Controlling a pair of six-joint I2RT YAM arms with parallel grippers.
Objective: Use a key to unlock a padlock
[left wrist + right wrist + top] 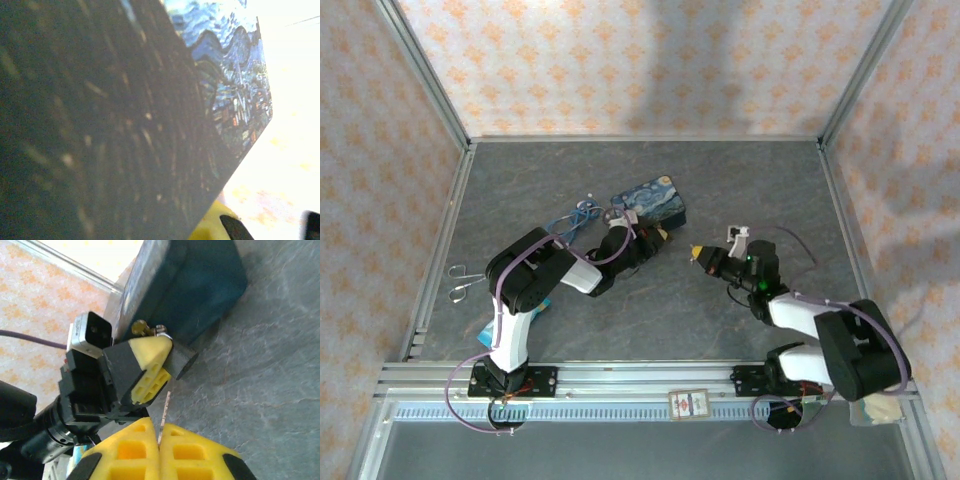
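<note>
My left gripper is pressed up against the near side of the blue-and-yellow painted tin. Its jaws are shut. In the right wrist view a brassy bit and a thin silvery shackle of the padlock stick out at the tips of the left gripper; its black body shows too. My right gripper hovers a short way to the right, pointing at the left one. The right gripper is shut on the key, whose thin silvery blade points at the left gripper. The left wrist view is blurred against the tin.
Silver scissors lie by the left rail. A blue cable coils left of the tin. A metal frame rail runs along the near edge, and patterned walls close the other sides. Bare grey tabletop stretches right and behind.
</note>
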